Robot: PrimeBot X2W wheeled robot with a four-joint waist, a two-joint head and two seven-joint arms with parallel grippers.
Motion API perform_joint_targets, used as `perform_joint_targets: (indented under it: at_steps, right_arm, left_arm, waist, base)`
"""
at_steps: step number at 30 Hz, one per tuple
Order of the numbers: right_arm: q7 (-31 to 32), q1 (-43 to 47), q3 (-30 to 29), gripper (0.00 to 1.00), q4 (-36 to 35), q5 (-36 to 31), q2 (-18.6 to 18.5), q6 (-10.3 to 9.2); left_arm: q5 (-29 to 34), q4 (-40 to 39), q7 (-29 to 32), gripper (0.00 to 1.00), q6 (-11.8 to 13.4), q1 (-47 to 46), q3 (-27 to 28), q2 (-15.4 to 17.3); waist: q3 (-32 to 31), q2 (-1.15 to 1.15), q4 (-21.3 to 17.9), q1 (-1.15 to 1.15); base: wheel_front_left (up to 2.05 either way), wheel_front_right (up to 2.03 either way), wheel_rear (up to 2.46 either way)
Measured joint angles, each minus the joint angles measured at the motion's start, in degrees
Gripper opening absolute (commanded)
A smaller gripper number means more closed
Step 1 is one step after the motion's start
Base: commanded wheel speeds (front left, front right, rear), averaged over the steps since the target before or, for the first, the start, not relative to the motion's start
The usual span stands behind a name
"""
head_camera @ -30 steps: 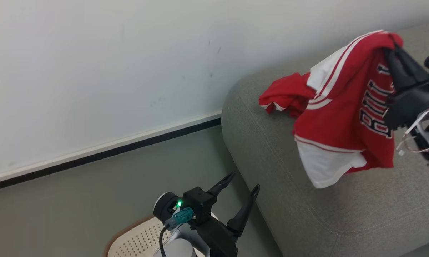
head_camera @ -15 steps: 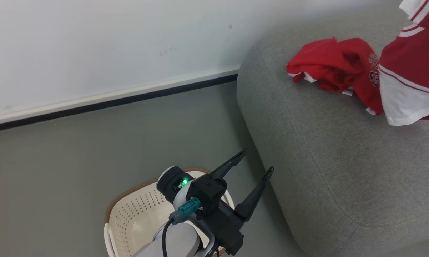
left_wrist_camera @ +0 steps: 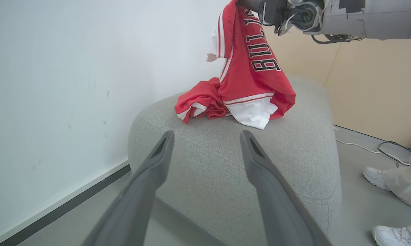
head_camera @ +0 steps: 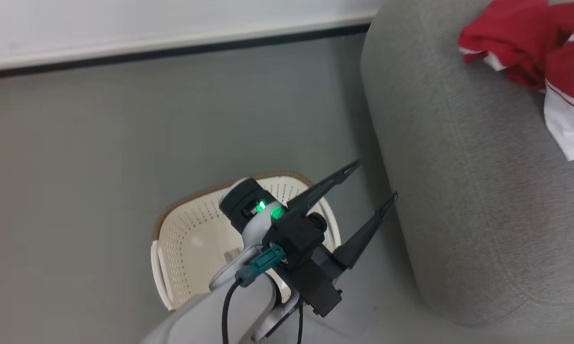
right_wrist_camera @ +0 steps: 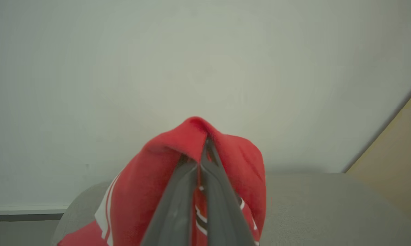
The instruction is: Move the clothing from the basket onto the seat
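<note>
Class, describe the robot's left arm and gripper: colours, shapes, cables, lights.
The left gripper has two long, tapering dark fingers on a black block. A green light glows at the wrist; a teal connector with dark cable meets the pale grey forearm.

2 red garments: 1 crumpled garment (left_wrist_camera: pixel 198 102), 1 hanging garment (left_wrist_camera: pixel 256 75). 1 basket (head_camera: pixel 191 239). 1 sofa (head_camera: pixel 459 191). 2 grippers: 1 left gripper (head_camera: pixel 377 178), 1 right gripper (right_wrist_camera: pixel 201 155). 2 white shoes: 1 upper shoe (left_wrist_camera: pixel 374 177), 1 lower shoe (left_wrist_camera: pixel 392 235). 2 floor cables: 1 white cable (left_wrist_camera: pixel 354 144), 1 dark cable (left_wrist_camera: pixel 390 148). 1 white wall (left_wrist_camera: pixel 55 85).
</note>
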Motion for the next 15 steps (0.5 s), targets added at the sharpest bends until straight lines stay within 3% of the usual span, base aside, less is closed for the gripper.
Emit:
perform_joint_targets:
  at_steps: [8, 10, 11, 13, 14, 15]
  right_arm:
    - [-1.9, 0.0, 0.4, 0.0, 3.4, 0.0, 3.1, -0.49]
    - [-2.8, -0.1, 0.5, 0.12, 4.5, 0.0, 3.8, -0.49]
    - [-3.0, -0.3, 0.6, 0.27, 5.1, 0.0, 4.3, -0.49]
    - [-3.5, -0.6, 0.9, 0.49, 6.0, 0.0, 5.2, -0.49]
    - [-3.8, -0.8, 1.1, 0.94, 6.6, 0.0, 5.5, -0.49]
    - [-3.9, -1.0, 1.2, 1.0, 7.0, 0.0, 5.9, -0.49]
  left_arm:
    - [1.1, -1.9, 0.8, 1.0, 0.0, -4.3, 1.0, 1.1]
    - [1.4, -1.8, 0.8, 1.0, 0.0, -4.9, 1.2, 1.5]
    - [1.5, -1.6, 0.7, 1.0, 0.0, -5.1, 1.2, 1.8]
    - [1.5, -1.2, 0.7, 1.0, -0.5, -5.2, 1.5, 2.3]
    - [1.5, -0.9, 0.7, 1.0, -0.5, -5.2, 1.5, 2.3]
    - [1.5, -0.6, 0.7, 1.0, -0.5, -5.2, 1.5, 2.3]
  waist:
    - [7.0, 0.0, 1.3, 0.0]
    - [8.5, 0.0, 1.4, 0.01]
    - [9.1, 0.0, 1.4, 0.01]
    - [10.1, 0.0, 1.4, 0.0]
    - [10.4, 0.0, 1.3, 0.0]
    - [10.6, 0.0, 1.1, 0.0]
  base:
    - [0.0, 0.0, 0.0]
    - [0.0, 0.0, 0.0]
    - [0.0, 0.0, 0.0]
    - [0.0, 0.0, 0.0]
    - [0.0, 0.0, 0.0]
    - [0.0, 0.0, 0.0]
